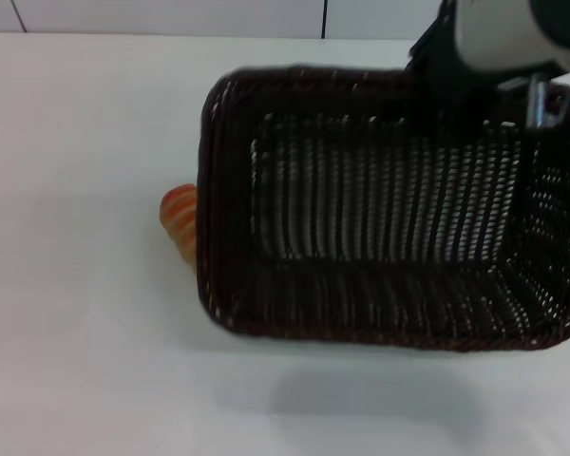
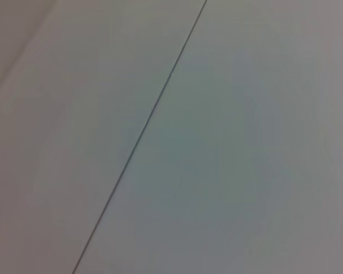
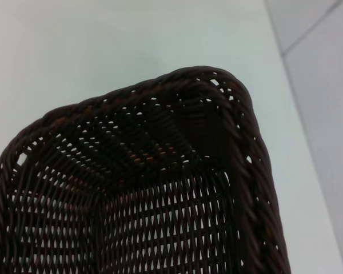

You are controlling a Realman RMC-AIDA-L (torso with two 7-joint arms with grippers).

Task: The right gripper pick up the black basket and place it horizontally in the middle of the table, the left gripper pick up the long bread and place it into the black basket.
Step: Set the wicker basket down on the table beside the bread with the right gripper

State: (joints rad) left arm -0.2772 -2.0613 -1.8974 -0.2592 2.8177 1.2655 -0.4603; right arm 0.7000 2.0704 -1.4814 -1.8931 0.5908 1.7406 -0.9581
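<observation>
A pale wall [image 1: 171,14] runs along the far side in the head view, from about ten o'clock round to one o'clock. Two thin dark seams split it into panels: a slanted seam [image 1: 17,14] near eleven o'clock and an upright seam [image 1: 323,19] close to twelve.

The left wrist view holds only a plain grey-white panel surface [image 2: 246,142], crossed by one fine dark line [image 2: 143,131] that runs straight on a slant.

In the right wrist view a strip of grey wall [image 3: 326,85] shows, divided into large panels by a thin dark joint [image 3: 308,28].

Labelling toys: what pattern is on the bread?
Orange and tan stripes on the long bread; head view.
</observation>
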